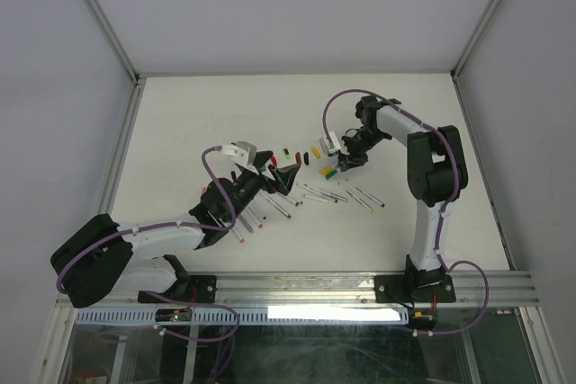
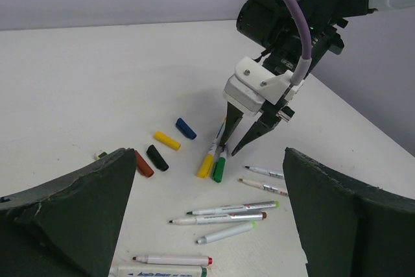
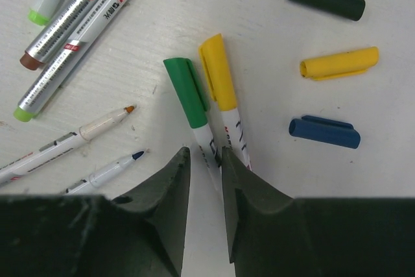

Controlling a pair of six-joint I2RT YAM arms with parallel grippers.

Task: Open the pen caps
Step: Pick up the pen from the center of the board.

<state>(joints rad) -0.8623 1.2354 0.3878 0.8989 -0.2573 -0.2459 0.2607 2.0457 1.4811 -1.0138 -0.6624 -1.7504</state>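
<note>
— Pen caps (image 3: pixel 338 63), where?
— Middle of the table (image 1: pixel 225 105); yellow, blue and black ones lie loose just beside two capped pens (image 3: pixel 214 95), well apart from every edge
— Grippers?
— Right gripper (image 3: pixel 205 154) narrow, straddling the green-capped barrel, pinch unclear. Left gripper (image 2: pixel 206 150) spread wide, low over the pens

White table (image 1: pixel 180 114) w/ loose caps (image 3: pixel 339 63), uncapped pens (image 2: pixel 224 211), 2 capped pens (image 3: pixel 194 108).

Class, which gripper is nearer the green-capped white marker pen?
Right. The right gripper straddles the barrel of the green-capped white marker pen; the left gripper hovers well apart.
</note>
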